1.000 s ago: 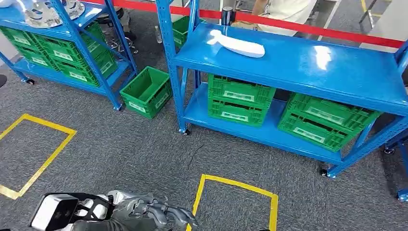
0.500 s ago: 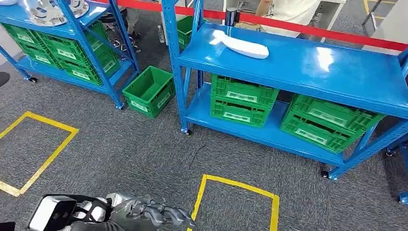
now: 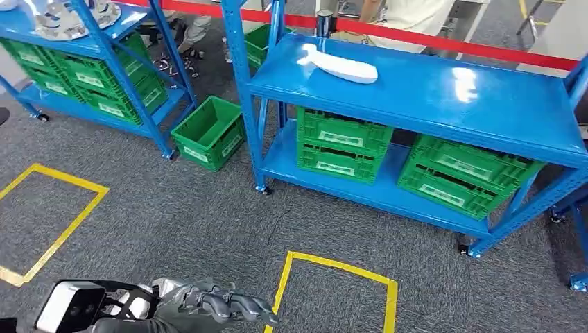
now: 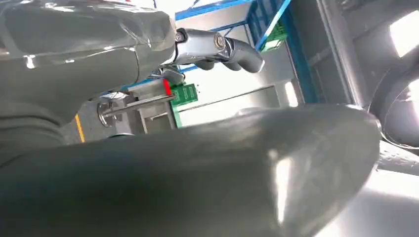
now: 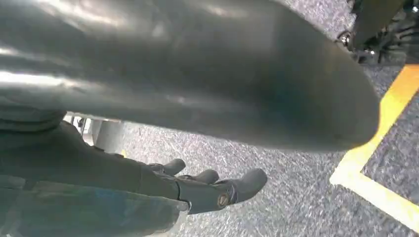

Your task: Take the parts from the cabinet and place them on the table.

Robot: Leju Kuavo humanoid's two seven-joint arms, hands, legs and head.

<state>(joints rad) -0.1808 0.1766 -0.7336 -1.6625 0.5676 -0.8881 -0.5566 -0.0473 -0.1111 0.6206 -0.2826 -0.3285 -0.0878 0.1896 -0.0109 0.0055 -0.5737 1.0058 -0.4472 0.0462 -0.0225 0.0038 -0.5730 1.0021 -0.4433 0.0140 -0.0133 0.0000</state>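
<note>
White part (image 3: 340, 67) flat on blue shelf top (image 3: 444, 97); left hand (image 3: 208, 306) low, empty, fingers apart; right hand (image 5: 207, 190) likewise empty, spread.

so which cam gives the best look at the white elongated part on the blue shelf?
Head view: the white elongated part lies whole and unobstructed on the blue metal rack's top shelf. I can't make it out in either wrist view; the robot's own grey covers block most of both.

a warehouse: blue shelving racks (image 3: 416, 94), green crates (image 3: 341, 144), taped floor squares (image 3: 336, 277).
</note>
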